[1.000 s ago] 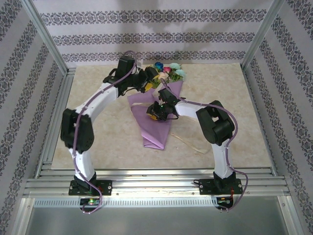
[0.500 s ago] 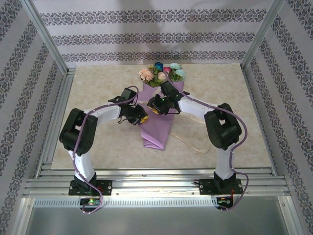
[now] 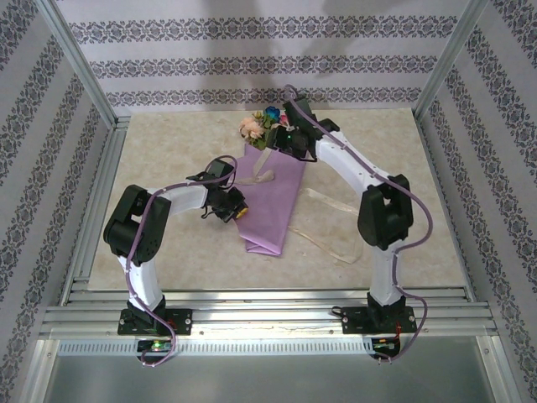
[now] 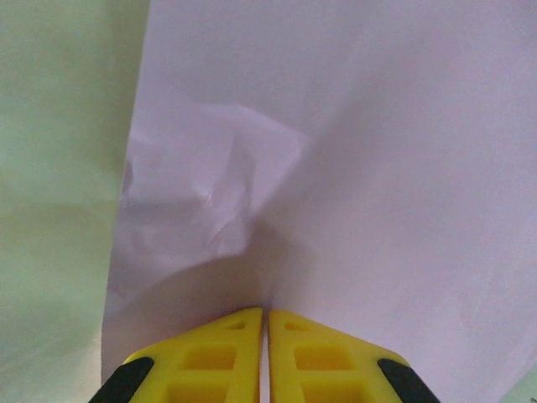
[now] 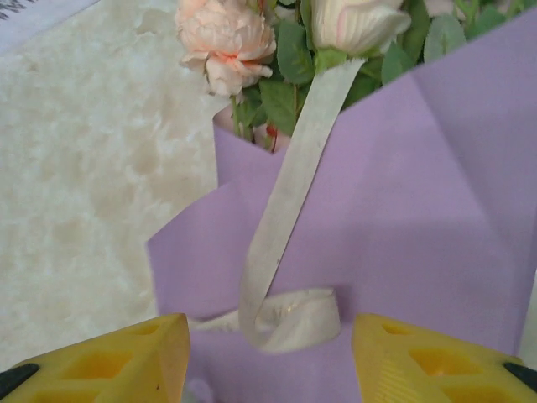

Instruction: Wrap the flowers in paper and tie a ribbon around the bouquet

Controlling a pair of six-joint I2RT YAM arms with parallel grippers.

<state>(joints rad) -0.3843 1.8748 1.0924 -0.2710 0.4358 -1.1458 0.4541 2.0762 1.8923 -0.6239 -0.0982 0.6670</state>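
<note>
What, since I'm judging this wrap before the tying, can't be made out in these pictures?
Top view: the stems of the flowers are hidden inside the paper, and the right gripper covers some blooms.
Left wrist view: the left gripper is shut at the bottom edge of the picture. Whether it pinches paper is unclear.
Right wrist view: the ribbon runs up to a bloom, with its end in plain view.

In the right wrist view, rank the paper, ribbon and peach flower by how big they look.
1. The paper, by far the largest.
2-3. The ribbon and the peach flower: too close to rank; the ribbon is long but narrow, the flower compact and cut off at the top edge.
</note>
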